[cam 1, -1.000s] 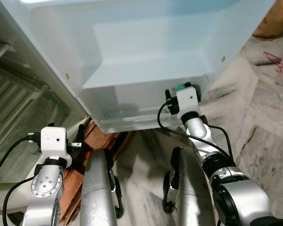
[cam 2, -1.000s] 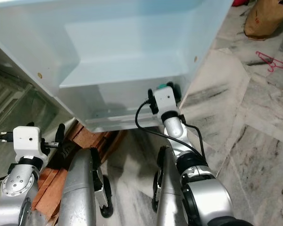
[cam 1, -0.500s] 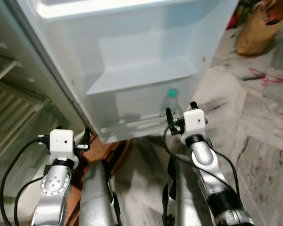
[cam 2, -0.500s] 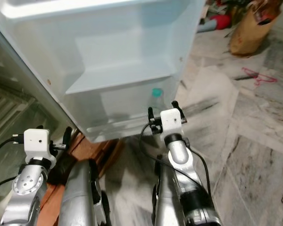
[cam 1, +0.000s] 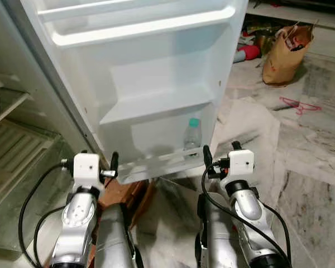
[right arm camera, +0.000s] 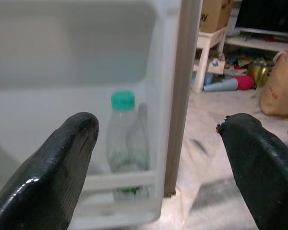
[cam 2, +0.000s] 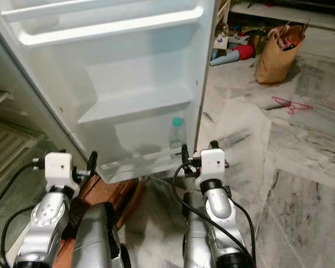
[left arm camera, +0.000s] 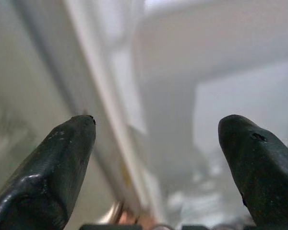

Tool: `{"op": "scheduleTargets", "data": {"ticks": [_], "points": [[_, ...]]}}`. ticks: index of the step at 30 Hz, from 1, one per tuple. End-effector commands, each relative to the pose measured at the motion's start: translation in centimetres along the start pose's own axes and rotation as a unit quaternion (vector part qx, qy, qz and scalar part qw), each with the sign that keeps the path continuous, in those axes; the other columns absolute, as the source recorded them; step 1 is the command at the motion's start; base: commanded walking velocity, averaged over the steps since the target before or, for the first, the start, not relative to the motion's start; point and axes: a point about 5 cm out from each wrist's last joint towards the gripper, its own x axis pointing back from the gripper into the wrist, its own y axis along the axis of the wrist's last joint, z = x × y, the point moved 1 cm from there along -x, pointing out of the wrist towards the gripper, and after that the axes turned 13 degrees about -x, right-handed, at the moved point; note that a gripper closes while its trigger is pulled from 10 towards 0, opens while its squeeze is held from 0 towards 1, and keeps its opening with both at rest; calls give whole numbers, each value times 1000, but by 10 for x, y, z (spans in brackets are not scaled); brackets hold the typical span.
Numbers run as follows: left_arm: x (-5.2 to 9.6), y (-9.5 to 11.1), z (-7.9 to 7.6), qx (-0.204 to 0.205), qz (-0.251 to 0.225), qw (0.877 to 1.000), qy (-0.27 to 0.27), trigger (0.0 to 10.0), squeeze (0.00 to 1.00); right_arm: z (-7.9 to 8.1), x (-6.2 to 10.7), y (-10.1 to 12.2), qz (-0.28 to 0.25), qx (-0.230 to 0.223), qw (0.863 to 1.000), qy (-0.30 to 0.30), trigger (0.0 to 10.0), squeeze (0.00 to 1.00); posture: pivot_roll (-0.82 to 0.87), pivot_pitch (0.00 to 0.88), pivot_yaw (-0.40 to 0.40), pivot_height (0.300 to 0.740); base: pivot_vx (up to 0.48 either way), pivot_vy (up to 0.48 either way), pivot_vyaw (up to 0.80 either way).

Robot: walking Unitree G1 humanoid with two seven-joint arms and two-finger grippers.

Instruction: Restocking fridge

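One clear, green-capped bottle upright in door shelf; both grippers wide, empty.

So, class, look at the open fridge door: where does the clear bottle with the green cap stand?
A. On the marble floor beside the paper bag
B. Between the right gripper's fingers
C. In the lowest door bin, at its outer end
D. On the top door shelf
C. The bottle stands upright in the lowest bin of the fridge door, at its end near the door's edge, with the right gripper open and apart from it.
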Motion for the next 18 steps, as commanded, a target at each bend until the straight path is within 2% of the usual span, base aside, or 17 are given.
{"op": "scheduleTargets", "data": {"ticks": [1, 4, 10, 18], "points": [[-2, -2, 1, -6, 0, 1000, -1, 10000, 0, 3, -6, 13, -23, -4, 1000, 2, 10000, 0, -36, 0, 75, 585, 0, 0, 0], [-5, 0, 1, -6, -4, 1000, 0, 10000, 0, 3, -6, 16, -26, 4, 1000, 11, 10000, 0, -44, 0, 72, 610, 0, 0, 0], [3, -9, -4, -8, 2, 1000, -13, 10000, 0, 2, -4, 13, -16, 8, 1000, 13, 10000, 0, -48, 0, 65, 645, 0, 0, 0], [2, -8, -10, 1, -2, 1000, -11, 10000, 0, 4, -5, 14, -15, 8, 1000, 20, 10000, 0, -51, 0, 54, 690, 0, 0, 0]]}}
